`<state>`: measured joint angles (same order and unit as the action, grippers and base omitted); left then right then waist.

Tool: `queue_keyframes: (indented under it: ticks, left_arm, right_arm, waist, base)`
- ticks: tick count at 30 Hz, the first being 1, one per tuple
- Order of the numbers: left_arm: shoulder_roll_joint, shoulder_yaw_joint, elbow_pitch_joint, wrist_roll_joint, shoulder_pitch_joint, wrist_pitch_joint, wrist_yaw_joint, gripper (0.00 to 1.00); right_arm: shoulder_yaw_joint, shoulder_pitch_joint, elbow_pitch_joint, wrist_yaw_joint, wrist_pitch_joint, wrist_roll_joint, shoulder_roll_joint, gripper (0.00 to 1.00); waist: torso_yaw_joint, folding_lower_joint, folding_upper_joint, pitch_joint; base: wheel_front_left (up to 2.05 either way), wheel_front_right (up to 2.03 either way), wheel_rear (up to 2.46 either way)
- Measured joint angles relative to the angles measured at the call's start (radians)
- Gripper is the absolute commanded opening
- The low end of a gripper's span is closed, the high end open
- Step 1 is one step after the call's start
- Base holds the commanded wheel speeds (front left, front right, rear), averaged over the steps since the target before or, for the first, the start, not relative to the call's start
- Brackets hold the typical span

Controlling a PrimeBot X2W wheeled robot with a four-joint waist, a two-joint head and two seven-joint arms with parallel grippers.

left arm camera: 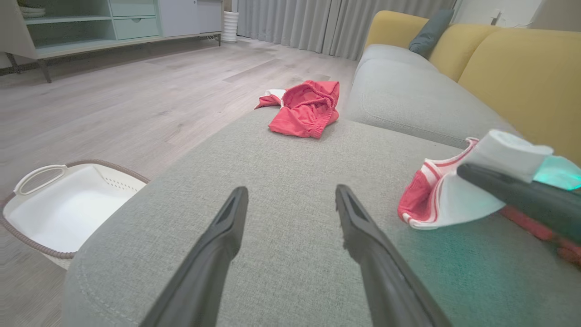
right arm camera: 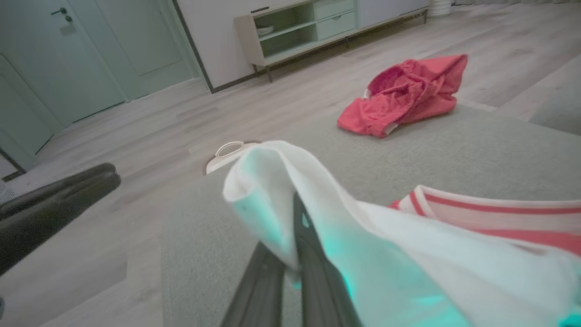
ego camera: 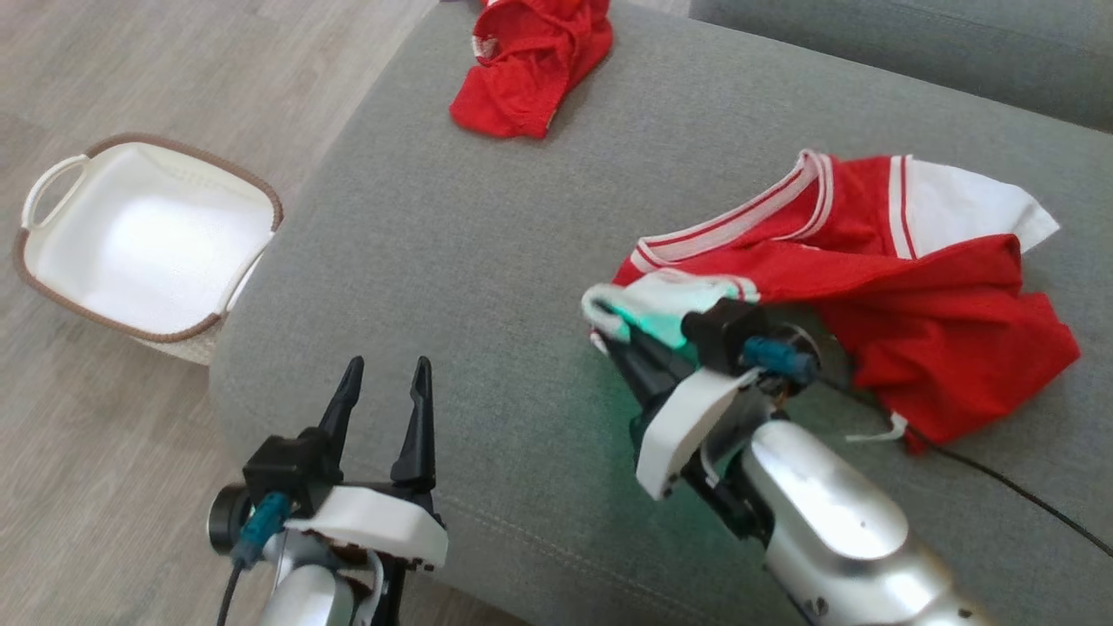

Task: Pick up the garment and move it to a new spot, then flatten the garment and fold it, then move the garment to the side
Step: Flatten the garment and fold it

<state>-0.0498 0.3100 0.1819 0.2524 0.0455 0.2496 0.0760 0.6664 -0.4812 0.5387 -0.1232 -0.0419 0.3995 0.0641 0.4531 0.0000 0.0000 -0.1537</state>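
Note:
The garment [ego camera: 913,278] is a red jersey with white panels and striped trim, lying crumpled on the right of the grey sofa seat [ego camera: 487,226]. My right gripper [ego camera: 609,326] is shut on a white fold at the jersey's left end, which is lifted a little off the cushion. In the right wrist view the white cloth [right arm camera: 408,245] wraps over the closed fingers [right arm camera: 308,254] and hides the left one's tip. My left gripper [ego camera: 387,378] stands open over the seat's front left, apart from the jersey, with nothing between its fingers [left arm camera: 227,227].
A second red garment [ego camera: 530,61] lies bunched at the far edge of the seat. A white basket with a brown rim [ego camera: 52,174] stands on the wooden floor to the left. A black cable [ego camera: 1000,474] trails across the cushion at the right.

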Motion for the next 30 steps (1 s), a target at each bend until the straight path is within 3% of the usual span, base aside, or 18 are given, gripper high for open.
queue_keyframes:
  ticks: [1, 2, 3, 4, 6, 8, 15, 22, 30]
  left_arm:
    - [0.0, -0.001, 0.0, 0.0, -0.001, 0.0, 0.0, 1.0]
    - [0.0, -0.001, 0.0, 0.0, -0.001, 0.0, 0.0, 1.0]
    - [0.0, -0.002, 0.0, 0.0, -0.002, 0.0, 0.0, 1.0]
    - [0.0, -0.003, 0.0, 0.0, -0.002, 0.0, 0.003, 1.0]
    - [0.0, -0.008, -0.001, 0.0, -0.004, 0.0, 0.004, 1.0]
    - [0.0, -0.019, -0.001, 0.0, -0.009, 0.0, 0.004, 1.0]
    - [0.0, -0.034, -0.001, -0.007, -0.029, 0.0, -0.001, 1.0]
    - [0.0, -0.042, -0.001, -0.016, -0.038, 0.0, -0.007, 1.0]
    - [0.0, -0.048, -0.001, -0.022, -0.041, 0.0, -0.011, 1.0]
  right_arm:
    - [0.015, 0.002, 0.007, 0.0, 0.007, 0.002, 0.003, 0.0]
    - [0.031, 0.002, 0.012, 0.0, 0.012, 0.007, 0.004, 0.09]
    - [0.046, 0.002, 0.013, 0.0, 0.018, 0.016, 0.004, 0.25]
    - [0.061, 0.002, 0.013, 0.0, 0.019, 0.026, 0.004, 0.25]
    - [0.089, 0.005, 0.013, 0.0, 0.028, 0.038, 0.004, 0.42]
    - [0.107, 0.012, 0.012, 0.0, 0.028, 0.046, 0.005, 1.0]
    - [0.111, 0.057, -0.049, 0.0, -0.025, 0.058, 0.005, 1.0]
    - [-0.015, 0.081, -0.131, 0.0, -0.066, 0.025, 0.004, 1.0]
    - [-0.371, 0.146, -0.146, 0.0, -0.046, -0.173, 0.003, 1.0]
  waist:
    - [0.004, 0.0, 0.0, 0.0]
    - [0.006, 0.0, 0.0, 0.001]
    - [0.007, 0.0, 0.0, 0.003]
    - [0.007, 0.0, 0.0, 0.005]
    - [0.0, 0.0, 0.0, 0.009]
    - [-0.011, 0.0, 0.0, 0.014]
    - [-0.082, 0.0, 0.0, 0.038]
    - [-0.167, 0.0, 0.0, 0.061]
    - [-0.255, 0.0, 0.0, 0.082]
  base:
    - [0.0, 0.0, 0.0]
    - [0.0, 0.0, 0.0]
    - [0.0, 0.0, 0.0]
    - [0.0, 0.0, 0.0]
    - [0.0, 0.0, 0.0]
    - [0.0, 0.0, 0.0]
    - [0.0, 0.0, 0.0]
    - [0.0, 0.0, 0.0]
    - [0.0, 0.0, 0.0]
